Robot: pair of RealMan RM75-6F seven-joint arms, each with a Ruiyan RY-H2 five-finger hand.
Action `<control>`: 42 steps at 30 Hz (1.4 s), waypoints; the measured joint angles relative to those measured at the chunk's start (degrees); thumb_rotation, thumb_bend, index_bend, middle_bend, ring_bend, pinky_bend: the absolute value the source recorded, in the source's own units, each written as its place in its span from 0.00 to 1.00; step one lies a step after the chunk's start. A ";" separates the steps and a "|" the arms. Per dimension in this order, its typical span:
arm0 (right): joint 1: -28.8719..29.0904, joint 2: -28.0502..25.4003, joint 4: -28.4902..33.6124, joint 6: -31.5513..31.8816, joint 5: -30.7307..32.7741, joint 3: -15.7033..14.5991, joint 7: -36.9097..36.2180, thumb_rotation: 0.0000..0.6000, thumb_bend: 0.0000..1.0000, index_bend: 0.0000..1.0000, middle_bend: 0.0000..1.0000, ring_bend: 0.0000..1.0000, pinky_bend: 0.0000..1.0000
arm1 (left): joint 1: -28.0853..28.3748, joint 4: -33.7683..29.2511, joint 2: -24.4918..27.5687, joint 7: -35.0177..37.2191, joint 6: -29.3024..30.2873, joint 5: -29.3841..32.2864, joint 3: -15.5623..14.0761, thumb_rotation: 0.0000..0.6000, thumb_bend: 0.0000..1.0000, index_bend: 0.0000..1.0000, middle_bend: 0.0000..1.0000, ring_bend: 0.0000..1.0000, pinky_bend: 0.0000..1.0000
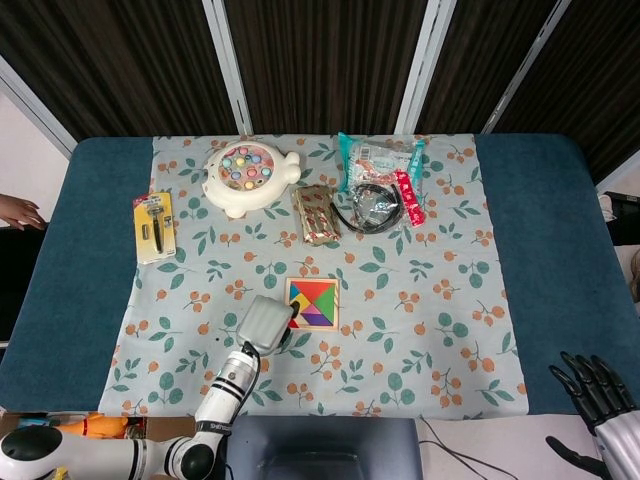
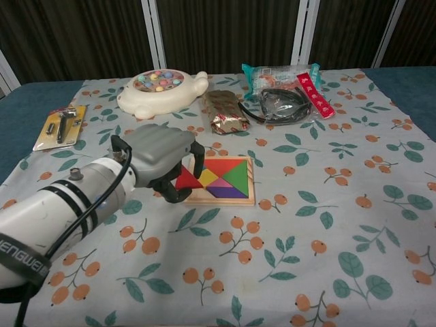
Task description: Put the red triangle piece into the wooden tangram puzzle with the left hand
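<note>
So the table [image 1: 560, 230] has a dark teal top with a pale floral cloth [image 1: 420, 330] spread over the middle, leaves and little orange berries all over it. Behind it there's a wall of dark slatted panels [image 1: 320, 60] split by white uprights.

The left hand [image 2: 162, 158] is at the left edge of the puzzle [image 2: 225, 178], fingers curled down around the red triangle [image 2: 189, 180], which it pinches right over the tray's left side. Can't really tell whether the triangle is touching the tray or hanging just above it, the fingers cover its left half. In the head view the hand's back hides the triangle almost completely.

The right hand [image 1: 592, 392] only shows in the head view, bottom right corner past the table edge, dark fingers spread apart with nothing in them. Its wrist is cut off by the frame.

Other stuff along the far side of the cloth: a white fishing toy [image 1: 249, 175], a gold foil packet [image 1: 315, 214], a black cable [image 1: 372, 208] coiled on a clear bag, a snack pack [image 1: 380, 155] and a red packet [image 1: 408, 196]. A yellow card [image 1: 154, 226] with a metal tool sits at the cloth's left edge. Print on the packets is too small to read.

Someone's hand [image 1: 18, 211] pokes in at the far left, mostly cut off. There's also something orange [image 1: 75, 425] at the bottom left below the table, can't make out what.
</note>
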State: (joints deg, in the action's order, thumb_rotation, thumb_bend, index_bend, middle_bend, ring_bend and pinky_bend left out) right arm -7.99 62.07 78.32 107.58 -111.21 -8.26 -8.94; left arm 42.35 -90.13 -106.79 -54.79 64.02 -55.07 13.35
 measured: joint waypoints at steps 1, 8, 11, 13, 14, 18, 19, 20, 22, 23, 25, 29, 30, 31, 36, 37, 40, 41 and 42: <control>0.03 -0.06 -0.04 0.00 0.07 0.02 -0.23 1.00 0.15 0.00 0.00 0.00 0.00 | 0.30 0.46 -0.53 -0.10 0.22 0.47 0.26 1.00 0.39 0.61 1.00 1.00 1.00; 0.41 -0.59 0.09 -0.35 0.62 0.14 -1.41 1.00 0.15 0.00 0.00 0.00 0.00 | 2.55 3.96 -4.32 -0.71 1.98 3.11 1.91 1.00 0.39 0.61 1.00 1.00 1.00; 0.47 -0.73 0.06 -0.32 0.72 0.17 -1.77 1.00 0.15 0.00 0.00 0.00 0.00 | 3.38 5.21 -5.51 -0.72 2.32 4.05 2.26 1.00 0.39 0.61 1.00 1.00 1.00; 0.48 -0.76 -0.04 -0.30 0.68 0.14 -1.86 1.00 0.15 0.00 0.00 0.00 0.00 | 3.78 5.83 -6.14 -0.74 2.61 4.46 2.32 1.00 0.39 0.61 1.00 1.00 1.00; 0.49 -0.76 -0.06 -0.30 0.66 0.12 -1.88 1.00 0.15 0.00 0.00 0.00 0.00 | 3.94 6.03 -6.39 -0.75 2.76 4.57 2.31 1.00 0.39 0.61 1.00 1.00 1.00; 0.51 -0.75 -0.17 -0.27 0.49 0.04 -1.89 1.00 0.15 0.00 0.00 0.00 0.00 | 4.72 6.43 -7.40 -0.86 3.24 4.82 2.20 1.00 0.39 0.61 1.00 1.00 1.00; 0.54 -0.75 -0.18 -0.28 0.42 0.03 -1.88 1.00 0.15 0.00 0.00 0.00 0.00 | 4.86 6.57 -7.61 -0.81 3.29 4.86 2.18 1.00 0.39 0.60 1.00 1.00 1.00; 0.56 -0.75 -0.16 -0.33 0.42 0.02 -1.87 1.00 0.15 0.00 0.00 0.00 0.00 | 4.94 6.71 -7.81 -0.74 3.36 4.91 2.13 1.00 0.39 0.60 1.00 1.00 1.00; 0.61 -0.78 -0.07 -0.51 0.46 0.01 -1.79 1.00 0.15 0.00 0.00 0.00 0.00 | 5.08 7.06 -8.17 -0.68 3.49 5.19 2.03 1.00 0.39 0.60 1.00 1.00 1.00; 0.64 -0.80 -0.02 -0.58 0.45 -0.01 -1.73 1.00 0.15 0.00 0.00 0.00 0.00 | 5.16 7.25 -8.34 -0.64 3.54 5.32 2.04 1.00 0.39 0.60 1.00 1.00 1.00; 0.68 -0.89 0.12 -0.70 0.36 -0.10 -1.65 1.00 0.15 0.00 0.00 0.00 0.00 | 5.43 7.84 -8.81 -0.50 3.60 5.64 2.15 1.00 0.39 0.60 1.00 1.00 1.00; 0.65 -0.99 0.12 -0.60 0.46 -0.13 -1.97 1.00 0.15 0.00 0.00 0.00 0.00 | 5.78 9.01 -9.51 0.26 3.49 6.19 2.60 1.00 0.38 0.60 1.00 1.00 1.00; 0.64 -1.00 0.08 -0.55 0.50 -0.13 -2.15 1.00 0.15 0.00 0.00 0.00 0.00 | 5.84 9.41 -9.72 0.64 3.33 6.54 2.76 1.00 0.38 0.60 1.00 1.00 1.00; 0.63 -1.03 -0.01 -0.45 0.55 -0.11 -2.42 1.00 0.15 0.00 0.00 0.00 0.00 | 5.89 9.72 -9.87 0.93 3.23 6.73 2.87 1.00 0.38 0.60 1.00 1.00 1.00; 0.67 -1.10 -0.29 -0.27 0.82 -0.01 -3.04 1.00 0.15 0.00 0.00 0.00 0.00 | 6.23 11.14 -10.53 2.13 2.93 7.21 3.24 1.00 0.38 0.59 1.00 1.00 1.00; 0.64 -1.08 -0.32 -0.19 0.85 0.02 -3.07 1.00 0.15 0.00 0.00 0.00 0.00 | 6.31 11.21 -10.58 2.12 2.93 7.27 3.21 1.00 0.38 0.59 1.00 1.00 1.00; 0.52 -1.04 -0.43 0.04 0.78 -0.01 -3.07 1.00 0.15 0.00 0.00 0.00 0.00 | 6.44 11.25 -10.68 2.03 3.03 7.30 3.01 1.00 0.38 0.59 1.00 1.00 1.00; 0.47 -1.03 -0.48 0.12 0.77 -0.02 -3.07 1.00 0.15 0.00 0.00 0.00 0.00 | 6.46 11.27 -10.69 2.00 3.06 7.30 2.90 1.00 0.38 0.59 1.00 1.00 1.00; 0.43 -1.01 -0.52 0.16 0.78 -0.03 -3.07 1.00 0.15 0.00 0.00 0.00 0.00 | 6.48 11.30 -10.71 1.95 3.12 7.33 2.77 1.00 0.38 0.58 1.00 1.00 1.00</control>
State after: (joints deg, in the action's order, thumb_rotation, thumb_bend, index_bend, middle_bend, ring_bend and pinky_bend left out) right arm -7.56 61.06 77.80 107.74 -110.43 -8.28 -12.02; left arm 48.83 -78.83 -117.50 -52.83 67.15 -47.74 16.12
